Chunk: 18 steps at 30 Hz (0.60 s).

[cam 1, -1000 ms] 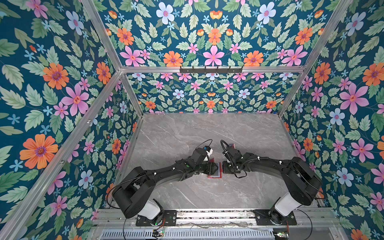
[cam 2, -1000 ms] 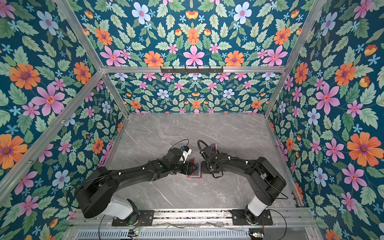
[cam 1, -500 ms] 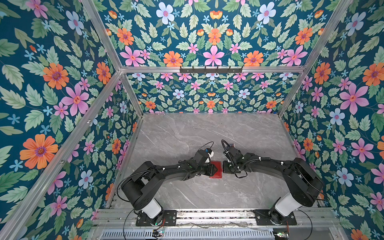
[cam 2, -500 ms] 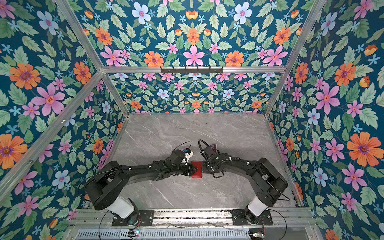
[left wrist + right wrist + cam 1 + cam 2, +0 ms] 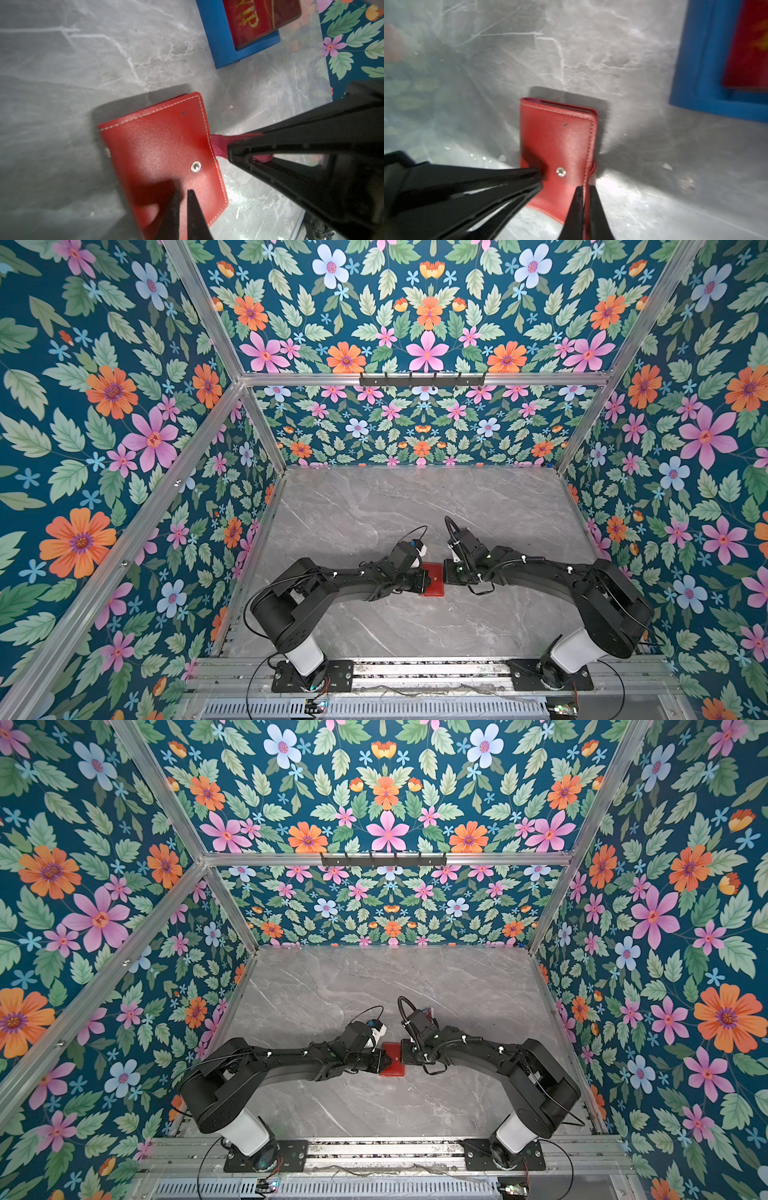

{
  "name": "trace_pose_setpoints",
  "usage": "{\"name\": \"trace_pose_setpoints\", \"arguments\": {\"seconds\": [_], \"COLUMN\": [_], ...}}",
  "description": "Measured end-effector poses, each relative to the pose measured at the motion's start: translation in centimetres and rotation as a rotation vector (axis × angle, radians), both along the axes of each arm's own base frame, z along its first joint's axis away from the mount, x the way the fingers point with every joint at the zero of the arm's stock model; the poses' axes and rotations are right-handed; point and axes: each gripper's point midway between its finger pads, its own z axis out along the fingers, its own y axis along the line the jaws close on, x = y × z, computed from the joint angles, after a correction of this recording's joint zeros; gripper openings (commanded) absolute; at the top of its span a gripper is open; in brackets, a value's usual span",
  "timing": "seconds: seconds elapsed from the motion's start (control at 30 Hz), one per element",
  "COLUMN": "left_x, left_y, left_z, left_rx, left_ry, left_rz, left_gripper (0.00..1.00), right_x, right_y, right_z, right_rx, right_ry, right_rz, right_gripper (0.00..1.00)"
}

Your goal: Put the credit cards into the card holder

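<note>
The card holder (image 5: 433, 577) (image 5: 394, 1065) is a red stitched wallet lying folded shut on the grey marble table between my two arms. My left gripper (image 5: 182, 192) is shut with nothing between its fingers, and its tips rest on the red cover (image 5: 162, 145) near the metal snap stud (image 5: 195, 166). My right gripper (image 5: 584, 188) is shut on the wallet's red strap (image 5: 220, 143) at the cover's edge. One of the credit cards (image 5: 259, 18) (image 5: 749, 41), red with gold VIP lettering, stands in a blue stand. Other cards are out of view.
The blue stand (image 5: 220, 41) (image 5: 691, 62) sits just beyond the wallet, behind my right wrist in both top views. Floral walls enclose the table (image 5: 374, 506) on three sides. An aluminium rail (image 5: 415, 668) runs along the near edge by both arm bases.
The wallet's pale inside showed a second ago; its red cover now lies folded over. My left jaws have closed and rest on the cover. The right gripper has stayed on the strap.
</note>
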Motion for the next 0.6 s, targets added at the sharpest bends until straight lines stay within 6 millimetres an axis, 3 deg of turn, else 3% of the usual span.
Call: {"name": "trace_pose_setpoints", "arguments": {"seconds": [0.17, 0.37, 0.6], "left_x": [0.1, 0.0, 0.1], "left_y": [0.0, 0.0, 0.1], "left_z": [0.0, -0.1, -0.1], "left_rx": [0.000, 0.003, 0.009], "left_ry": [-0.003, -0.006, -0.006], "left_rz": [0.006, 0.007, 0.017], "left_gripper": [0.12, 0.12, 0.11], "right_x": [0.1, 0.1, 0.2], "right_y": [1.0, 1.8, 2.6], "right_z": [-0.3, -0.6, 0.5], "right_rx": [0.037, 0.069, 0.120], "right_ry": [0.014, 0.036, 0.022], "right_rz": [0.019, 0.024, 0.039], "right_gripper": [0.09, 0.25, 0.41]}}
